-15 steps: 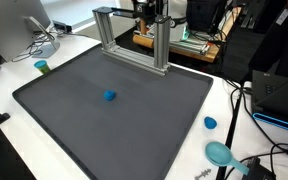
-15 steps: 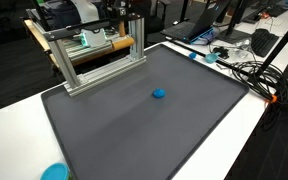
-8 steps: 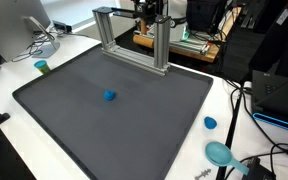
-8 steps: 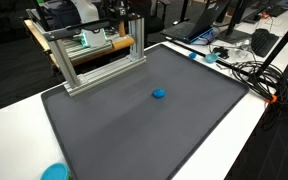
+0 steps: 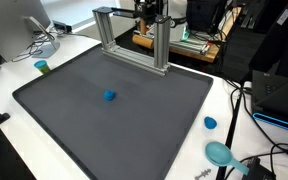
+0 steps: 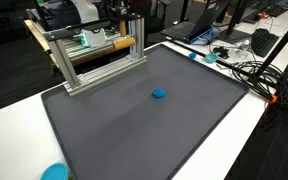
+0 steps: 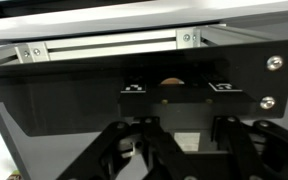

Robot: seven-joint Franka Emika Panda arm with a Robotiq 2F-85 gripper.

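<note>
My gripper [image 7: 194,150] is up behind an aluminium frame [image 5: 134,40] at the back edge of a dark grey mat [image 5: 84,125]. In the wrist view its two black finger linkages stand apart, with a wooden handle held between them. They face a black panel [image 7: 74,85] with small marker squares and the frame's rail [image 7: 104,48]. In an exterior view the arm [image 5: 152,12] shows only partly above the frame. A small blue object [image 5: 109,96] lies alone on the mat, far from the gripper. It also shows in the other exterior view [image 6: 159,94], as does the frame [image 6: 94,60].
A teal cup [image 5: 42,67] stands off the mat near a monitor [image 5: 19,25]. A blue lump [image 5: 210,123] and a teal round object [image 5: 220,153] lie on the white table. Cables and gear [image 6: 244,65] crowd one table side. Another teal object [image 6: 54,172] sits at a corner.
</note>
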